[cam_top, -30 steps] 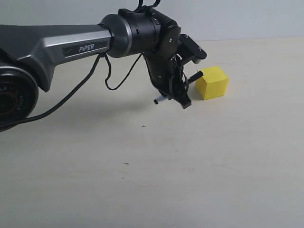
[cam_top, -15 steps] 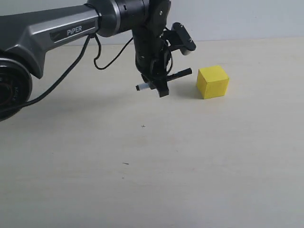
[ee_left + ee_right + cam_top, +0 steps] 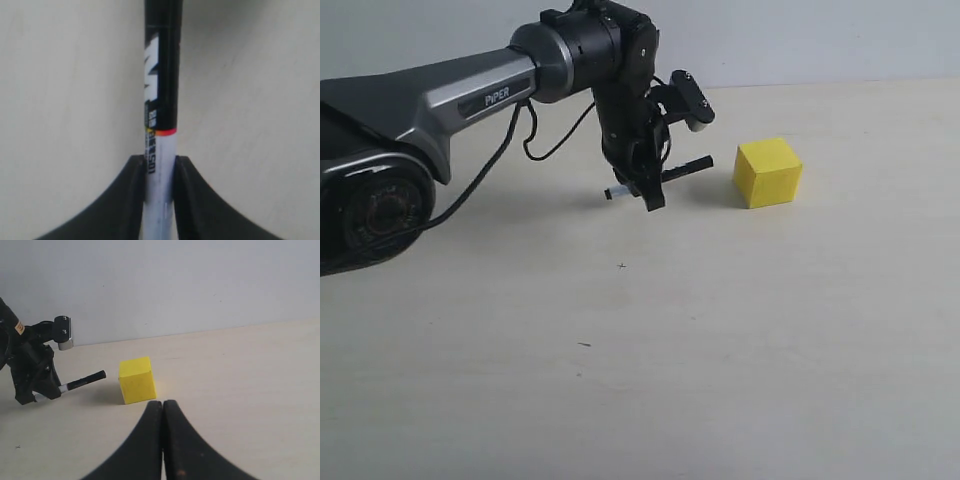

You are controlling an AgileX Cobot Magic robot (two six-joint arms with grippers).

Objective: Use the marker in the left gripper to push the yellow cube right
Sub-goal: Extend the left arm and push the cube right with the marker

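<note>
The yellow cube (image 3: 769, 172) rests on the pale table; the right wrist view shows the yellow cube (image 3: 136, 380) too. My left gripper (image 3: 651, 182) is shut on the marker (image 3: 665, 174), which lies nearly level with its black cap pointing right toward the cube, a small gap away from it. In the left wrist view the marker (image 3: 161, 100) runs straight out from the left gripper (image 3: 160, 167), clamped by both fingers on its white barrel. The right wrist view shows the marker (image 3: 85, 381) left of the cube. My right gripper (image 3: 162, 405) is shut and empty, held high above the table, some way from the cube.
The PiPER arm (image 3: 450, 95) and its black cable (image 3: 480, 185) reach in from the left over the beige table (image 3: 670, 350). A pale wall (image 3: 175, 285) stands behind the table.
The left gripper pulled back left from the cube, opening a gap at the cap tip, then drifted slightly further left and lower. The cube has not moved.
</note>
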